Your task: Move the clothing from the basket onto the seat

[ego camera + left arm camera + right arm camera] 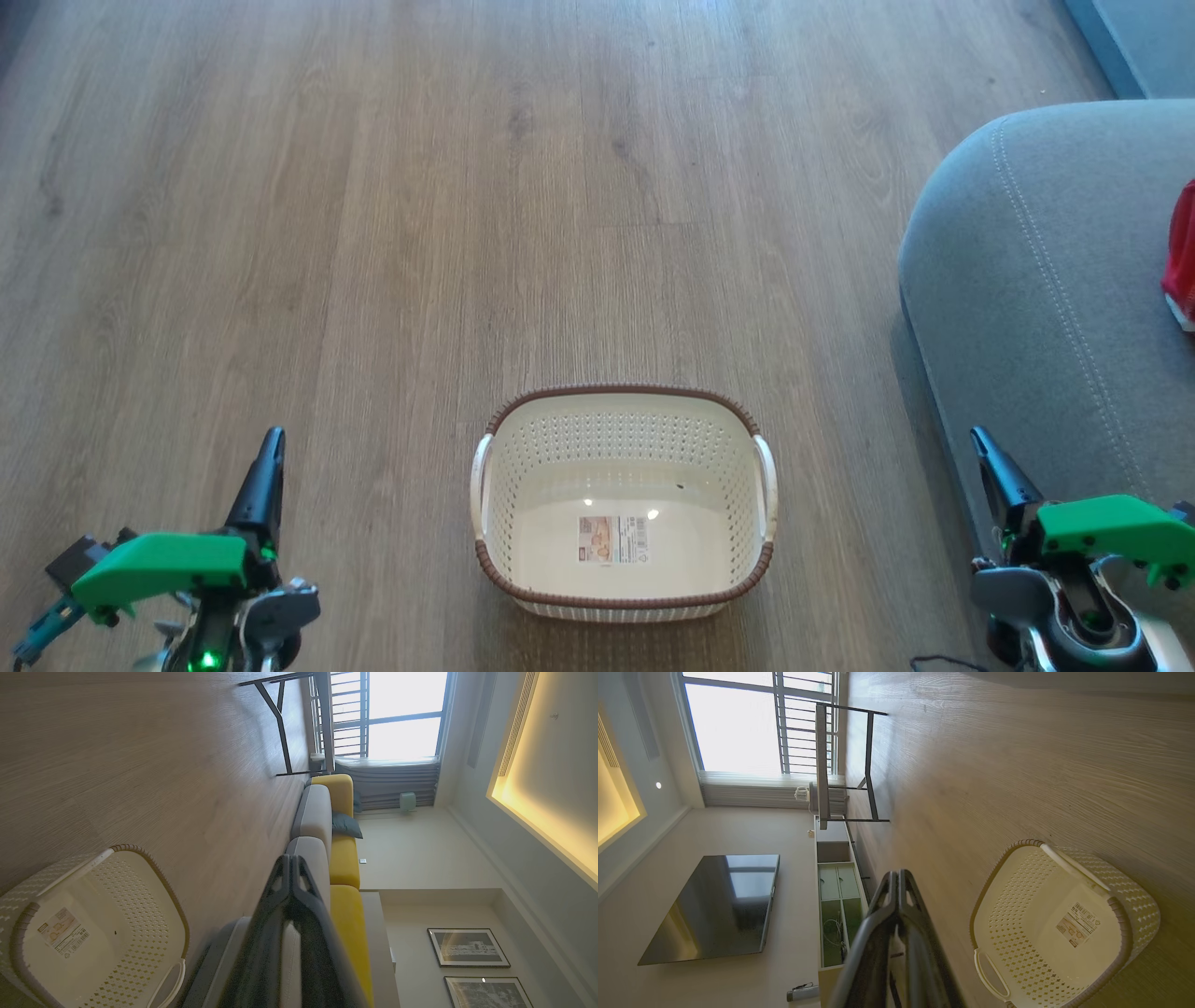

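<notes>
Cream perforated plastic, brown woven-look rim [621, 387], white side handles [481, 467]: rounded-rectangular basket [560, 448] on wood-grain plank floor [373, 233], sticker label [612, 539] on its smooth inside bottom. Grey fabric seat [1027, 280] to the right, rounded corner, double stitching, cut off by the frame. On it a sliver of bright red clothing [1182, 247], mostly out of frame. Left gripper [273, 443] and right gripper [980, 439] clenched, grasping nothing.

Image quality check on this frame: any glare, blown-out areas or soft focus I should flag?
Head view: sharp and evenly lit, with two small glare spots on the bottom of the basket. Left wrist view: window blown out, left tool soft because it is so close. Right wrist view: window washed out too, right tool blurred.
</notes>
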`<state>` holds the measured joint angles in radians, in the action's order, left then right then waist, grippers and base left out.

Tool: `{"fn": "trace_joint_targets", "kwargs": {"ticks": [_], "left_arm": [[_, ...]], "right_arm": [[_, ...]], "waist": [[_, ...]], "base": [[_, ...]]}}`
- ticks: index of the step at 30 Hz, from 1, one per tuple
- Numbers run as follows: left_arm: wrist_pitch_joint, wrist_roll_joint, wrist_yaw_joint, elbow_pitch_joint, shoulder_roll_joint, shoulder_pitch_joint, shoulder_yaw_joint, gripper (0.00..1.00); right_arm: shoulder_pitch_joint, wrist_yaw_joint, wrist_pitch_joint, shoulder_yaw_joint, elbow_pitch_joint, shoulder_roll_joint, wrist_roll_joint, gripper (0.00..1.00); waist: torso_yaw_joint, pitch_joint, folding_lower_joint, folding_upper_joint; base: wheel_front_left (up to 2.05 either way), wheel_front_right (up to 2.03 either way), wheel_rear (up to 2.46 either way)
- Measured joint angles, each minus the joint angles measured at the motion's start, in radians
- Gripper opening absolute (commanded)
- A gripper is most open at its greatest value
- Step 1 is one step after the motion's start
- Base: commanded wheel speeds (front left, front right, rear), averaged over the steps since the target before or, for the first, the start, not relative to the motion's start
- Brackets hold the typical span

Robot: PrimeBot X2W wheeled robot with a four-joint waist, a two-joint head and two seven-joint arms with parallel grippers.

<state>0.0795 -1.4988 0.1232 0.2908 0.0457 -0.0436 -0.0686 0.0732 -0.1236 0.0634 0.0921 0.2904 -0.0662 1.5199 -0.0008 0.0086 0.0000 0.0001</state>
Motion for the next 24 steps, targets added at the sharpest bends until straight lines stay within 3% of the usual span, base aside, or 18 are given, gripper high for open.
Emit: {"fn": "trace_joint_targets", "kwargs": {"ticks": [10, 24], "left_arm": [[0.030, -0.104, 0.001, -0.009, 0.000, -0.008, -0.009, 0.00], [0.030, -0.106, 0.001, -0.010, 0.000, -0.009, -0.009, 0.00]], "right_arm": [[0.000, 0.000, 0.029, 0.017, -0.005, 0.002, 0.100, 0.00], [0.000, 0.000, 0.032, 0.021, -0.005, 0.007, 0.100, 0.00]], "waist": [[0.001, -0.006, 0.0000, 0.0000], [0.001, -0.006, 0.0000, 0.0000]], "base": [[0.00, 0.00, 0.00], [0.00, 0.00, 0.00]]}}
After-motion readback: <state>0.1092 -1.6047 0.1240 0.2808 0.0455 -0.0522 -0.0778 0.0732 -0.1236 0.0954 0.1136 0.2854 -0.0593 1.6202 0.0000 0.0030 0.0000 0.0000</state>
